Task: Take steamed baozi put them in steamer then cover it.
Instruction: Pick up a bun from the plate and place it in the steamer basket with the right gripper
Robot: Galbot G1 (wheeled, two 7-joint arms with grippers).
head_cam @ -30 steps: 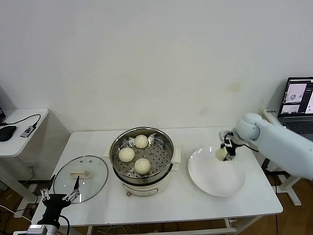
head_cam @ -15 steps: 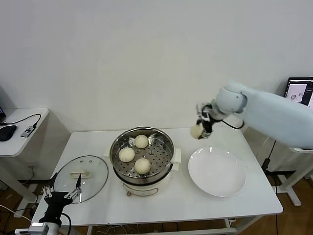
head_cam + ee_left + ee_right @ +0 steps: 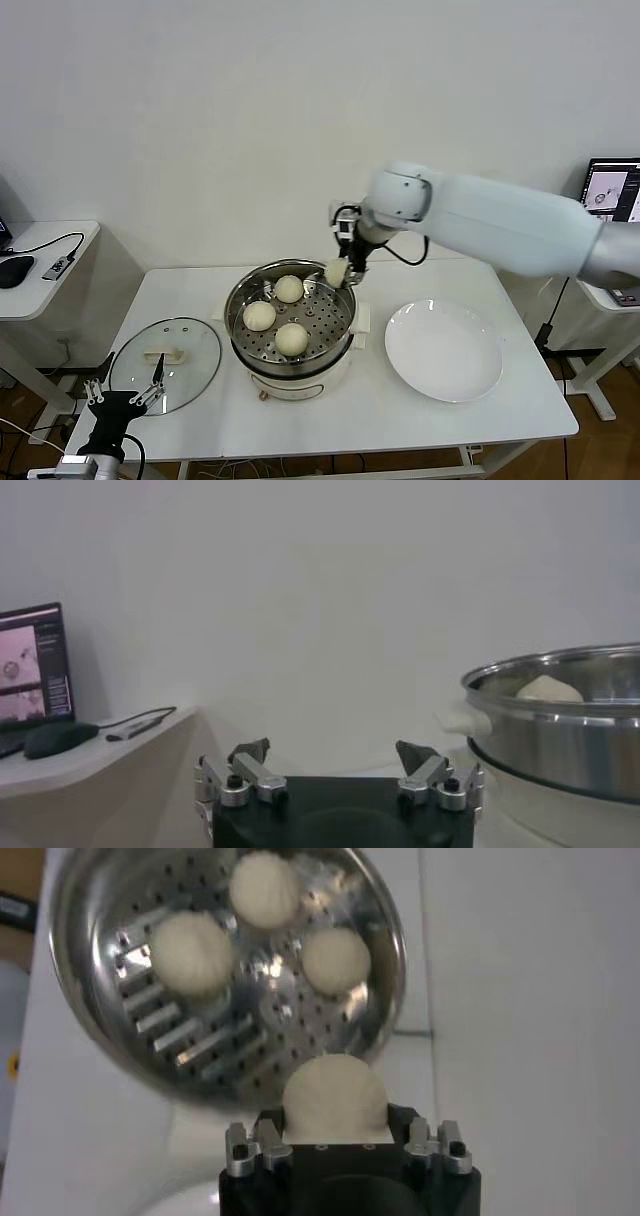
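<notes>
- The white table (image 3: 300,420) carries everything: the cover on the robot's left, the steamer in the middle and a white plate (image 3: 443,350) on the robot's right.
- The right arm (image 3: 490,225) reaches across above the plate toward the steamer's far right rim.
- The steamer (image 3: 290,325) is a shiny steel pot on a white base, uncovered, with its perforated tray showing.
- The plate has nothing on it.
- The cover (image 3: 165,352), clear glass with a white handle, lies flat on the table just beside the steamer.
- The left end effector (image 3: 122,405) is held in the air near the table's near left edge, next to the cover; in the left wrist view its fingers (image 3: 250,752) stand apart with nothing between them.
- The right end effector (image 3: 343,268) hangs over the steamer's far right rim, clamped on one steamed baozi (image 3: 333,1096), which is held in the air above the rim and not yet on the tray.
- Three more baozi (image 3: 260,316) rest on the tray: one toward the back, one at the left, one toward the front, each apart from the others.
</notes>
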